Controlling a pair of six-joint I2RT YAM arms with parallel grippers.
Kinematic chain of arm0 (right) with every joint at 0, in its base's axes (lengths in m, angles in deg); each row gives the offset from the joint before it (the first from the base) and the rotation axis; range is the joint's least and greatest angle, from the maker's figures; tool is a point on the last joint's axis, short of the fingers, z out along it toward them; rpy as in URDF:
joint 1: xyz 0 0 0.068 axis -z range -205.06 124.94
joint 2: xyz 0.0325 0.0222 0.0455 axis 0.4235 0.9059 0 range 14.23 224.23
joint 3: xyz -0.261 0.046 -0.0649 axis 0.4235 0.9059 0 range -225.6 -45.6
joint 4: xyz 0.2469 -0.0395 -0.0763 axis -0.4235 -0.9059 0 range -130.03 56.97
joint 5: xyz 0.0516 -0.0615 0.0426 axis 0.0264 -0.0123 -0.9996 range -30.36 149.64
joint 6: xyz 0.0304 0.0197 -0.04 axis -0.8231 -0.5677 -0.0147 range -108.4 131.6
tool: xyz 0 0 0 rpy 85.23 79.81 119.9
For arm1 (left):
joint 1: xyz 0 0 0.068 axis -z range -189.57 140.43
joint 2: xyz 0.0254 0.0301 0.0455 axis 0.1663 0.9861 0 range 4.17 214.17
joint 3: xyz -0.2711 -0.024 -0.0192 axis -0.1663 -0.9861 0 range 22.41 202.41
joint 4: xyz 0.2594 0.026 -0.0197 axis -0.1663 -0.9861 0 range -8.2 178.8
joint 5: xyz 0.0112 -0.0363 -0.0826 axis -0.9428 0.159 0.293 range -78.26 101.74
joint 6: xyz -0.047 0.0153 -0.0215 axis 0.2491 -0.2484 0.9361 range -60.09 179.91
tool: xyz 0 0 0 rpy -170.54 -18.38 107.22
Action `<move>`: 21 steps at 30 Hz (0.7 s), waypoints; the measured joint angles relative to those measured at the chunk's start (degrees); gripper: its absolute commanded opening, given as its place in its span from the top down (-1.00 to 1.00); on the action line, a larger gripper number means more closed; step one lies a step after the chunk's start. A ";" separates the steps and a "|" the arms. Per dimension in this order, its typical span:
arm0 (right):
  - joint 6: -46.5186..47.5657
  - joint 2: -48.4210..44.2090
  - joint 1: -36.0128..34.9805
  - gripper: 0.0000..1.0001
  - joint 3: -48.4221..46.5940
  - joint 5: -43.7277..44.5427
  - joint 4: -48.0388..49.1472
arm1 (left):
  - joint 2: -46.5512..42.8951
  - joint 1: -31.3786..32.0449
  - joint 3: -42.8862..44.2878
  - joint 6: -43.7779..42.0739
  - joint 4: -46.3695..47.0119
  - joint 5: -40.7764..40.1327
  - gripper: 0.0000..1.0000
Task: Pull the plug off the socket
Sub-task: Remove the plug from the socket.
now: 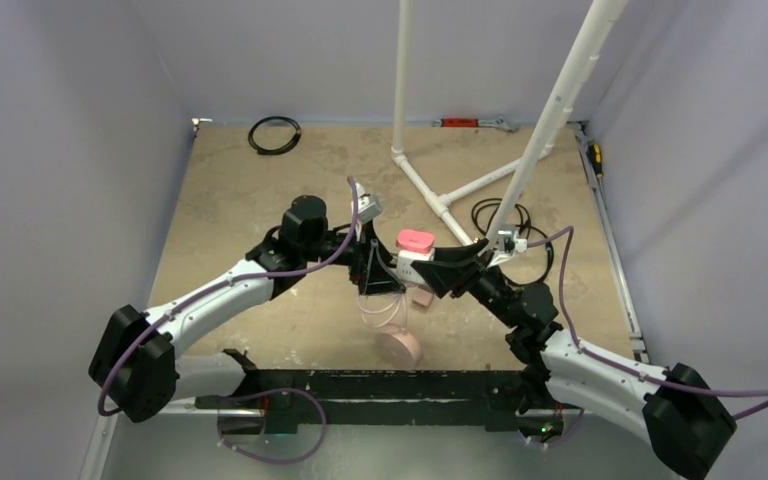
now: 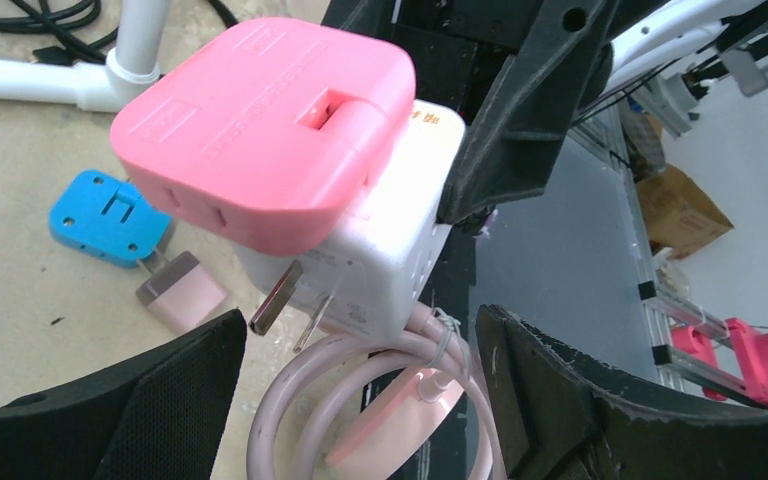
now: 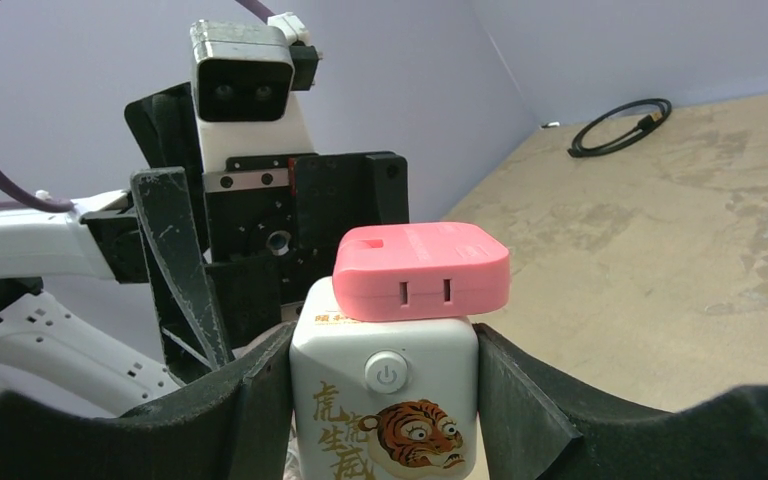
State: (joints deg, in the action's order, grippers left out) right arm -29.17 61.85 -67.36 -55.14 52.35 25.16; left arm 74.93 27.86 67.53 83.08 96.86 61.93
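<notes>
Plug (image 3: 422, 270) seated on socket (image 3: 390, 425), right tool (image 3: 385, 385) pinching socket, left tool (image 2: 360, 400) spread beside, arms angled inward

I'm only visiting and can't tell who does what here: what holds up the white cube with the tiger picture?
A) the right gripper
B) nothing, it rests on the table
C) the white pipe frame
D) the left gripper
A: in the right wrist view the right gripper has a finger pressed against each side of the socket, with the pink plug seated on top.
</notes>
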 measured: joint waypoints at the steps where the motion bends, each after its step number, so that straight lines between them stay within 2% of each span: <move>1: -0.13 0.00 0.00 1.00 0.04 0.00 0.13 | 0.11 0.11 -0.04 0.46 0.66 0.48 -0.70; 12: -0.52 1.20 0.00 1.00 0.04 -0.42 1.44 | 0.92 0.22 -0.04 2.73 3.19 -0.52 -0.66; 15: -0.59 1.90 0.02 1.00 0.04 -0.66 1.51 | 1.09 0.22 -0.04 2.71 3.02 -1.79 -0.49; 21: -0.87 4.59 0.07 1.00 0.04 -1.03 3.04 | 1.18 0.24 -0.04 2.75 2.93 -3.19 0.13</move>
State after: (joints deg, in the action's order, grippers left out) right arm -30.05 66.44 -67.29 -55.09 51.32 28.20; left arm 76.11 28.10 67.49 85.84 99.79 58.74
